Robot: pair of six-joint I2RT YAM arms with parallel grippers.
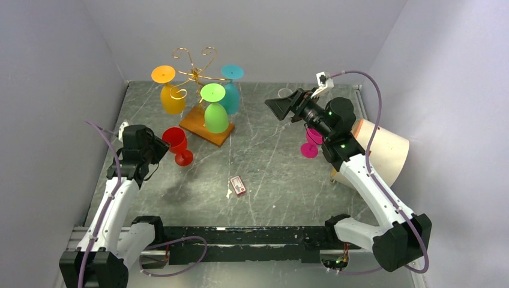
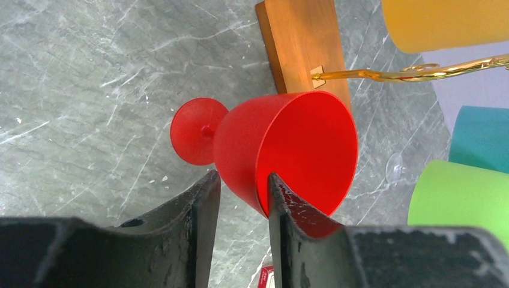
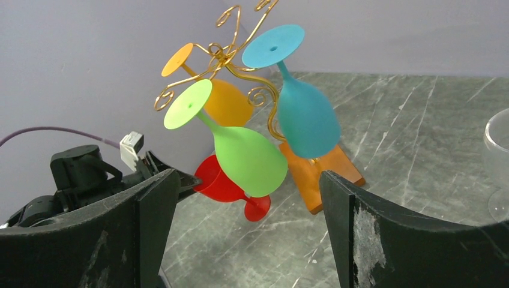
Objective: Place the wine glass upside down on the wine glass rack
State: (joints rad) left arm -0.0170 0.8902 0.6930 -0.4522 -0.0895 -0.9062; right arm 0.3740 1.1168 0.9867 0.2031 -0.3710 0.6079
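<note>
The red wine glass point(image 1: 175, 139) stands upright in front of the rack, its foot on the table. My left gripper point(image 1: 163, 144) is closing on its rim. In the left wrist view, the left gripper point(image 2: 243, 177) has one finger inside the red wine glass point(image 2: 300, 144) and one outside. The gold wire wine glass rack point(image 1: 193, 72) stands on a brown wooden base point(image 1: 201, 125). Orange point(image 1: 171, 96), green point(image 1: 215, 114) and teal point(image 1: 231, 93) glasses hang upside down on it. My right gripper point(image 1: 279, 105) is raised at the right, open and empty. It faces the rack point(image 3: 225, 54) and the red glass point(image 3: 222, 183).
A pink glass point(image 1: 310, 147) stands under the right arm. A clear glass point(image 3: 498, 162) shows at the right edge of the right wrist view. A small red box point(image 1: 238, 185) lies mid-table. A beige cylinder point(image 1: 387, 150) lies at the right table edge. Grey walls enclose the table.
</note>
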